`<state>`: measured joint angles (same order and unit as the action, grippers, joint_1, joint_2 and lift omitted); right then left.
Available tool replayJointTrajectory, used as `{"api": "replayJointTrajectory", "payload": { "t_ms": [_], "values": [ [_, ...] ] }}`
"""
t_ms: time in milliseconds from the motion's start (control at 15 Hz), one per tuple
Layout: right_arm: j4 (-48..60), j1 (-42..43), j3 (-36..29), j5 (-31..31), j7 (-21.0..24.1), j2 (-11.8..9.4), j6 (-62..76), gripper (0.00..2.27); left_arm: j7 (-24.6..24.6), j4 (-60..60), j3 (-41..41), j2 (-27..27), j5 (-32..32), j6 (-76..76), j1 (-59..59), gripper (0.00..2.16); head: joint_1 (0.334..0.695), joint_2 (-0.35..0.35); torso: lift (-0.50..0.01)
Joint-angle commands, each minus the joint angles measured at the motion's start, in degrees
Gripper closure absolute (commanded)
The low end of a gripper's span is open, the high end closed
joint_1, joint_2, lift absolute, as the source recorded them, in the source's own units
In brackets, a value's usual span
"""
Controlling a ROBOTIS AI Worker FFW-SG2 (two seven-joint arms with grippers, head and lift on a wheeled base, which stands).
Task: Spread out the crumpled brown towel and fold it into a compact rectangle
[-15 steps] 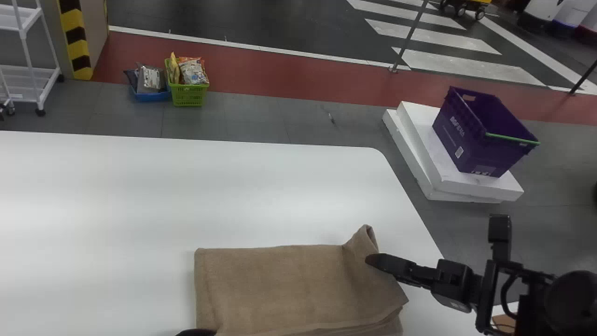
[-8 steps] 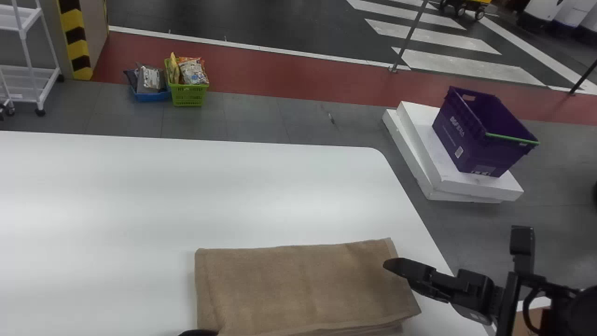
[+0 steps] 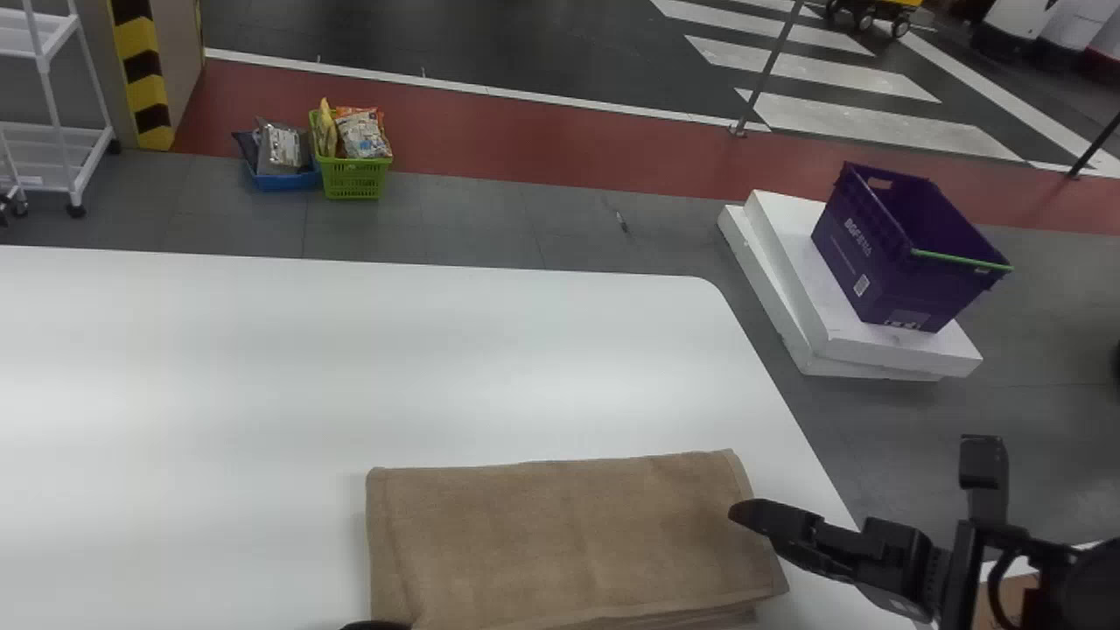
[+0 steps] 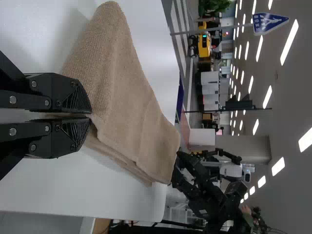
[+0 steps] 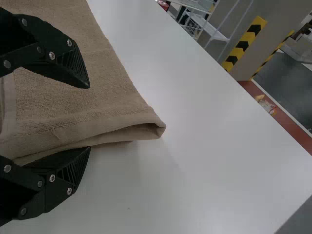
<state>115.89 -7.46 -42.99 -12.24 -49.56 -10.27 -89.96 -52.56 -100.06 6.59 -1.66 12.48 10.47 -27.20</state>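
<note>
Three containers sit beyond the worktop [image 3: 350, 359]: green basket [image 3: 354, 181] of bags [image 3: 362, 136], blue basket [image 3: 287, 181] of packets [image 3: 282, 149], purple crate [image 3: 862, 271]. The left gripper [image 3: 376, 626], jaws clamped, pinches the folded towel [image 3: 542, 534] there; the right gripper [image 3: 751, 514] has jaws apart at its edge.

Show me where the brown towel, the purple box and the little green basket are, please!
Brown towel [image 3: 560, 534]: head view, on the middle of its top layer.
Purple box [image 3: 884, 276]: head view, on its outer side wall.
Green basket [image 3: 353, 178]: head view, on its front wall.
</note>
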Motion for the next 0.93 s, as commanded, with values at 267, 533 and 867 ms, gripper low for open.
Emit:
{"api": "replayJointTrajectory", "payload": {
  "t_ms": [267, 533, 867],
  "values": [
    [-3.2, 1.8, 5.7, 4.9, 0.1, -0.3, -0.1, 0.48, -0.1, 0.5, 0.0, 0.0, 0.0, 0.1, 0.3, 1.06, 0.695, -0.350, -0.127],
    [-4.5, 2.7, 8.3, 5.9, 0.1, -0.2, -0.1, 0.65, -0.3, 0.6, -0.4, 0.0, -0.3, 0.1, 0.3, 1.06, 0.695, -0.350, -0.127],
    [-2.7, 2.0, 5.7, 3.4, -3.9, 0.6, -0.1, 1.06, -0.3, 0.7, -0.4, 0.2, -0.1, 0.1, 0.3, 1.06, 0.695, -0.350, -0.127]
  ]
}}
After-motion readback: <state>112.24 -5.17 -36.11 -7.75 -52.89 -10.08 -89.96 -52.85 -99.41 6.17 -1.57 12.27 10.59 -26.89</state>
